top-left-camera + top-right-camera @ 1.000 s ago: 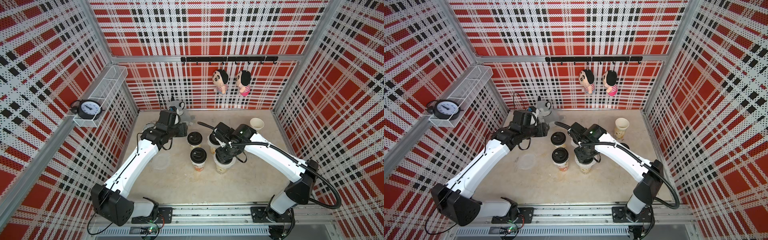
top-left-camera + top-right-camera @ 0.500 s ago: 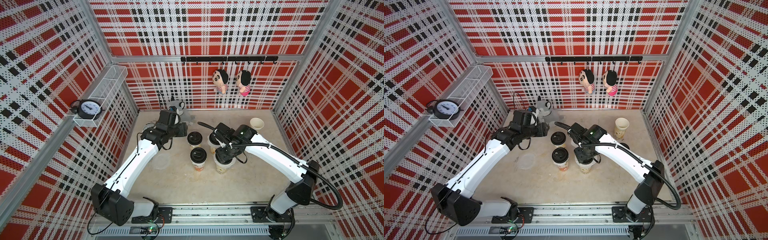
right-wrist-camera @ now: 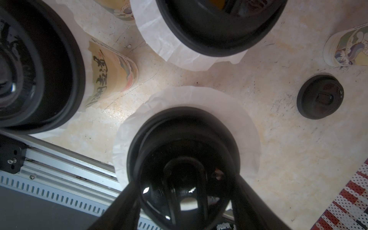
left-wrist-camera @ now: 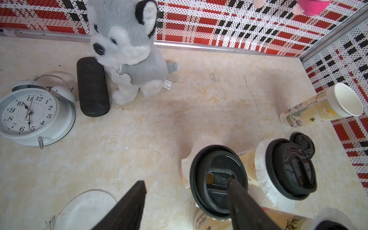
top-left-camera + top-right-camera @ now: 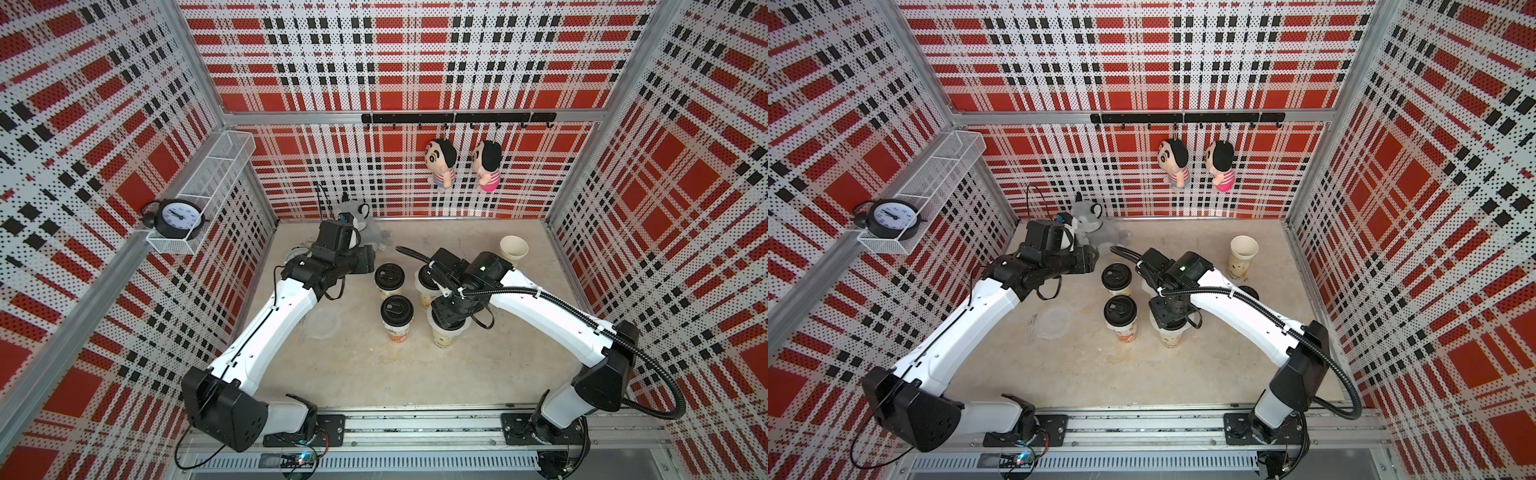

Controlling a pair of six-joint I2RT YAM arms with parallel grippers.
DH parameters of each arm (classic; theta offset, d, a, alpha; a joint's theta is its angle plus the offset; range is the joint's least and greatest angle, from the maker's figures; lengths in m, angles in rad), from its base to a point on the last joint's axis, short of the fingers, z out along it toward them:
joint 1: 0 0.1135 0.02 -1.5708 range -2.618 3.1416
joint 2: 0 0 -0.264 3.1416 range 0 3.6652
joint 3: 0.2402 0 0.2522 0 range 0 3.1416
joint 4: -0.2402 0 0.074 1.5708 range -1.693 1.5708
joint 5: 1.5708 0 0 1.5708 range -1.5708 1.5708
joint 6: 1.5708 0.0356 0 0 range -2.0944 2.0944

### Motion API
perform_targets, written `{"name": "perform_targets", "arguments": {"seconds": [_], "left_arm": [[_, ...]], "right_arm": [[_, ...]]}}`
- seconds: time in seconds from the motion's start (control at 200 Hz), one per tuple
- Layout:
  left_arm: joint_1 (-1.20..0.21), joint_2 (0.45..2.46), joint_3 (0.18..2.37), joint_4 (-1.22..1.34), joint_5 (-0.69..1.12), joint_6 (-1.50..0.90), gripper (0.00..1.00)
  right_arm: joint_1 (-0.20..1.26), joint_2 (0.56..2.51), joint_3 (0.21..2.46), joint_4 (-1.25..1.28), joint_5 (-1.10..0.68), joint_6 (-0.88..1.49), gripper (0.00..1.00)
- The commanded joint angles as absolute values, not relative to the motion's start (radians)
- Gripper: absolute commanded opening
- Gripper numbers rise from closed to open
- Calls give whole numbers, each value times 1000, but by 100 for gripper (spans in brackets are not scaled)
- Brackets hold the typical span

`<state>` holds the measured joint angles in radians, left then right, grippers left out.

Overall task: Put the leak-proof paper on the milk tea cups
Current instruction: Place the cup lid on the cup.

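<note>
Note paper [image 3: 245, 127] pinned under the lid [image 3: 179, 127] on the near cup [image 5: 441, 340], right claw [image 3: 185, 183] clamped on that lid, left claw [image 4: 186, 181] open, empty, behind-left of it, no movement this past second; treat as lid seating, bare cup [image 5: 514, 248] behind-right pending.

A grey-and-white plush husky [image 4: 127, 49] sits on the beige tabletop [image 4: 199, 99], a black oblong case [image 4: 92, 87] just beside it and a white twin-bell alarm clock [image 4: 31, 115] beyond the case. Black round plastic lids [image 4: 207, 159] are grouped forward of the husky. Above its level, two dark-haired plush dolls [image 5: 441, 164] hang from a black hook rail [image 5: 457, 118], and a black alarm clock [image 5: 176, 218] sits in a white wire basket [image 5: 220, 153].
</note>
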<state>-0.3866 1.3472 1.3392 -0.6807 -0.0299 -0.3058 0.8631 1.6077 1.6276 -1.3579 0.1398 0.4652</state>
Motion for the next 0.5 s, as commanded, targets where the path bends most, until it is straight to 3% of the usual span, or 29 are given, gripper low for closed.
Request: {"name": "perform_targets", "arguments": {"seconds": [0.0, 0.496], "left_arm": [[-380, 1322, 1328, -670, -23, -293, 69], [-380, 1324, 1329, -670, -20, -290, 69]], "right_arm": [[871, 1578, 1623, -1357, 153, 475, 70], [871, 1580, 1628, -1358, 157, 482, 81]]}}
